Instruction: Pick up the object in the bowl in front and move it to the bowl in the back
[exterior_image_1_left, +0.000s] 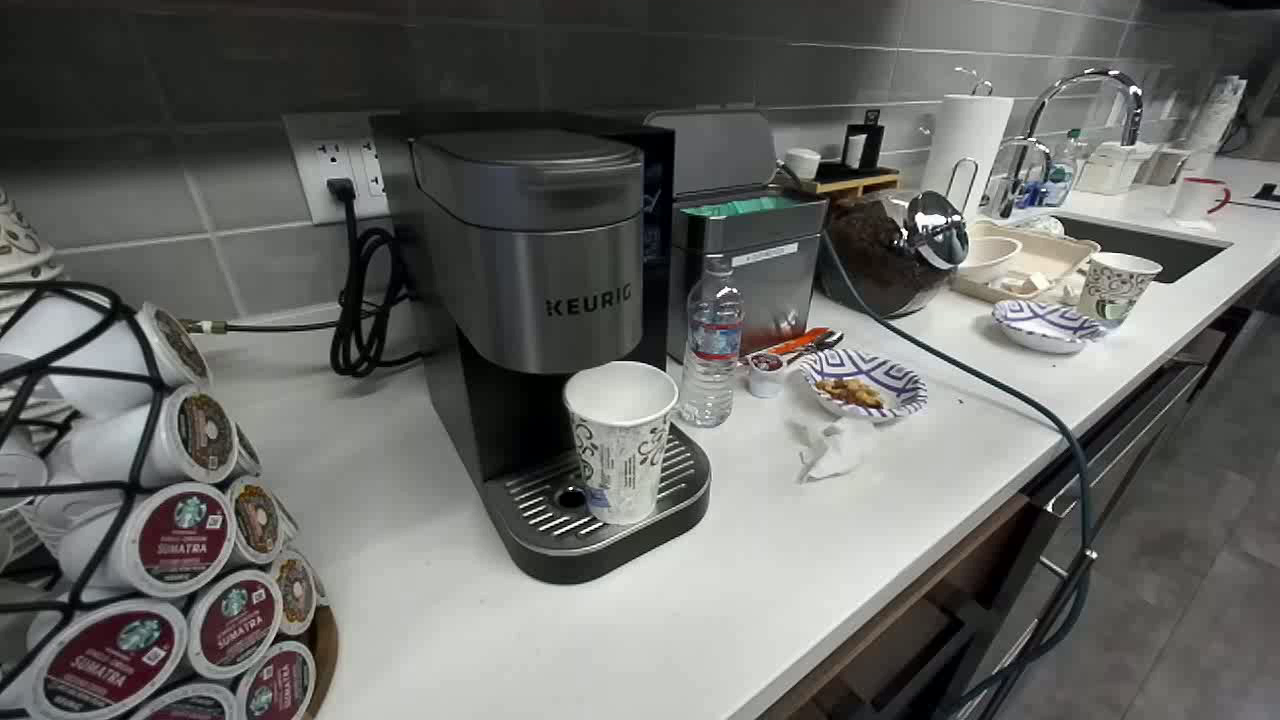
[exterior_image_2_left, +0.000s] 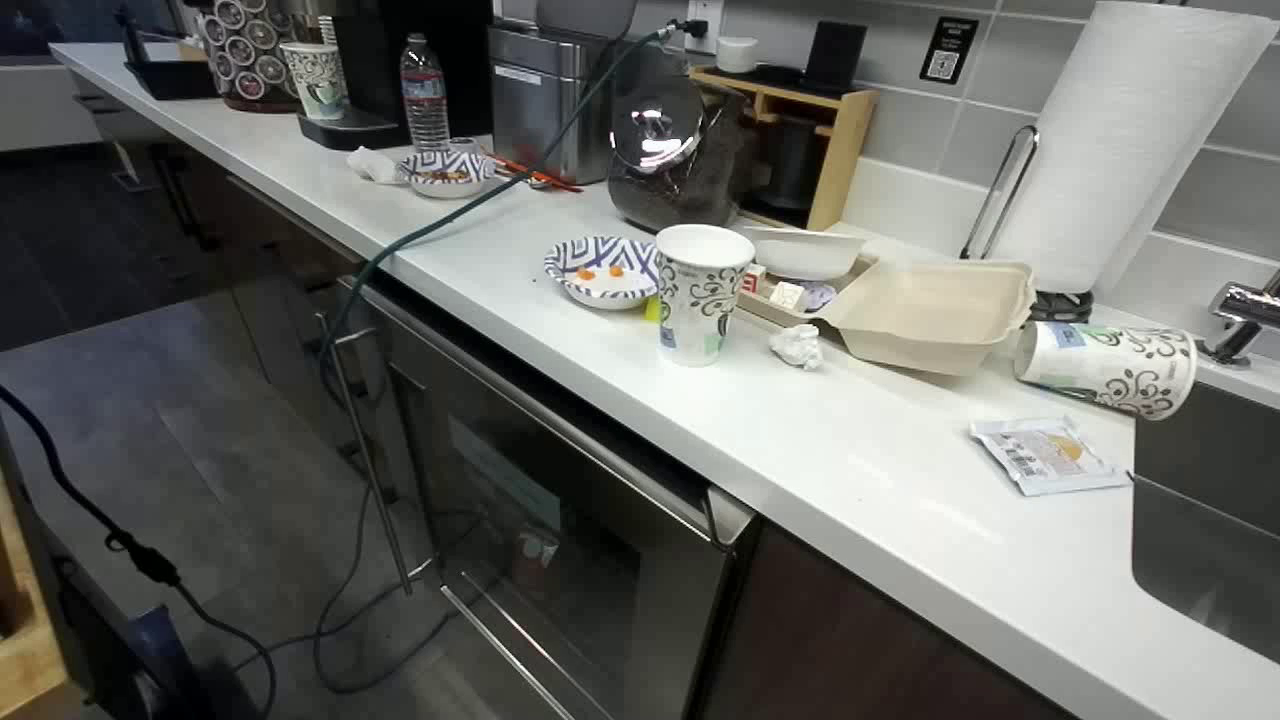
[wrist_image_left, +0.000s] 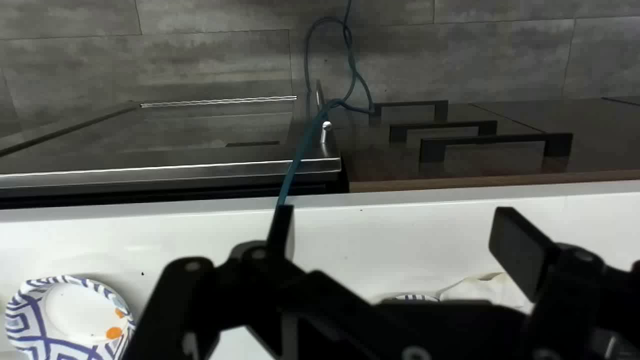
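Since there is food in both the near bowl (exterior_image_2_left: 603, 251) and the far bowl (exterior_image_2_left: 452, 189) of an exterior view, we cannot say which one the task calls front. The near bowl holds two orange bits (exterior_image_2_left: 615, 271), the far bowl a brown heap (exterior_image_2_left: 440, 176) (near and far swap between the exterior views, which is no help to us). In the wrist view our gripper (wrist_image_left: 400, 242) is spread wide over the counter (wrist_image_left: 150, 235), with nothing between its jaws; the orange bits are off to its left, and a sliver of what we take for the far bowl shows behind it on the right.

Whichever food is meant, we expect each piece to be light and small. The orange bits look soft and perhaps moist, so a hard pinch may squash them or send them slipping; the brown heap looks lumpier and may crumble or cling together. We would take one piece low, by opposite sides, and squeeze gently. The bowls look thin, light enough to slide at a touch, so we would come straight down and avoid the rim.
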